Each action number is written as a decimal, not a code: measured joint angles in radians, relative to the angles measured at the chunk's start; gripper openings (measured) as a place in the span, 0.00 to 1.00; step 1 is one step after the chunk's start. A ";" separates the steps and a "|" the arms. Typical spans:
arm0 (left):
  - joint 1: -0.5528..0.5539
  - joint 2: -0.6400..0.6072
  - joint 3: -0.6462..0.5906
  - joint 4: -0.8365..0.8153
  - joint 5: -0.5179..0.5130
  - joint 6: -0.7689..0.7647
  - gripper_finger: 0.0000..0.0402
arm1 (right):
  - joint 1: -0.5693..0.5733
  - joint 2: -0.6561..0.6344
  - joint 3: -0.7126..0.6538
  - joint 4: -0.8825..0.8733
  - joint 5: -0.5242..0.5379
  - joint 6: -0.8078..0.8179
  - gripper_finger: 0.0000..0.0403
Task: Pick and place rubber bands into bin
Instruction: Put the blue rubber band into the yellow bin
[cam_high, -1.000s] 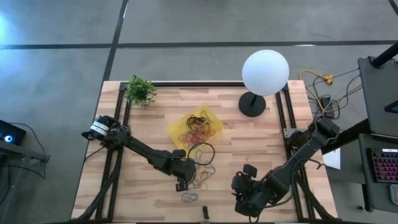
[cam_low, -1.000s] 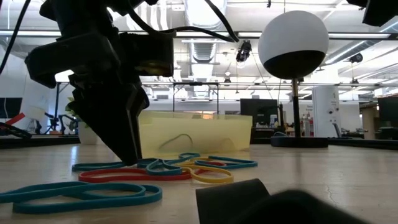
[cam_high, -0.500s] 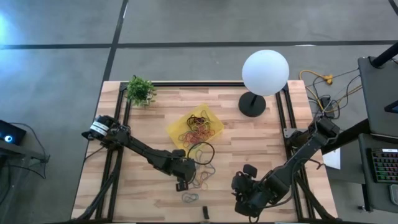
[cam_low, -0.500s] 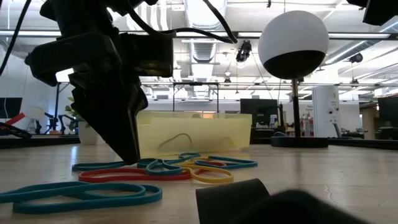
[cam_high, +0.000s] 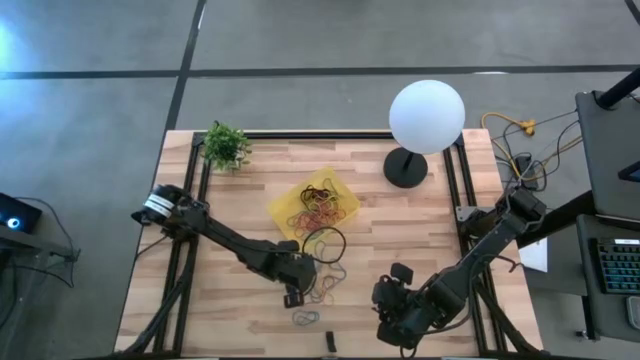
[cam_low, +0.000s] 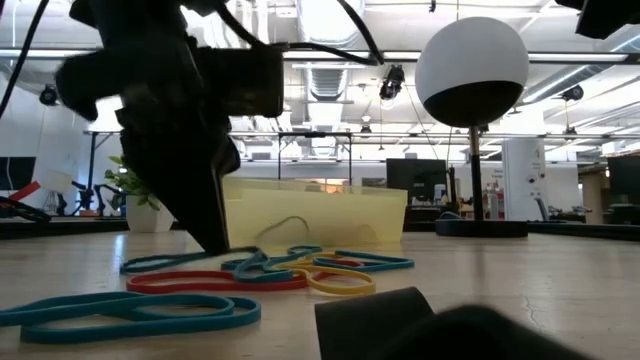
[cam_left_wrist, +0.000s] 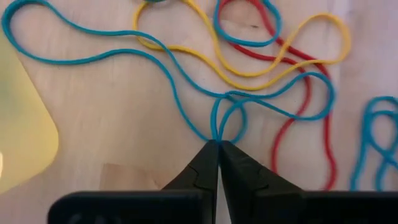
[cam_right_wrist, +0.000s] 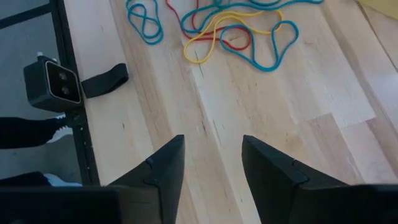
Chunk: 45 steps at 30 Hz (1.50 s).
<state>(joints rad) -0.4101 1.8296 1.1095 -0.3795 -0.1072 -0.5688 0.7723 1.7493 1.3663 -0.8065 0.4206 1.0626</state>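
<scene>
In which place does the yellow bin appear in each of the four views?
High view: bin mid-table, left of the lamp base.
Low view: centre, behind the loose bands.
Left wrist view: a yellow corner beside the bands.
Right wrist view: only a yellow sliver beyond the bands, probably the bin.
Shared landmark: the loose bands beside it.

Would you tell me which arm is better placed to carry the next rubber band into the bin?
The left: its gripper is shut on a blue rubber band beside the bin. The right gripper hangs open over bare wood.
</scene>
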 joint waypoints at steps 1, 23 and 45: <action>-0.001 -0.008 0.001 -0.004 0.001 -0.001 0.00 | 0.000 0.000 0.000 0.000 0.000 0.000 0.36; 0.046 -0.365 -0.003 -0.093 -0.327 0.120 0.00 | -0.001 0.000 -0.036 0.002 0.001 0.011 0.32; 0.387 -0.360 -0.116 -0.130 -0.211 0.348 0.11 | -0.001 0.000 -0.037 0.032 0.034 0.109 0.29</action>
<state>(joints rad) -0.0226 1.4696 0.9940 -0.5096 -0.3180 -0.2207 0.7715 1.7493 1.3293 -0.7742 0.4545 1.1719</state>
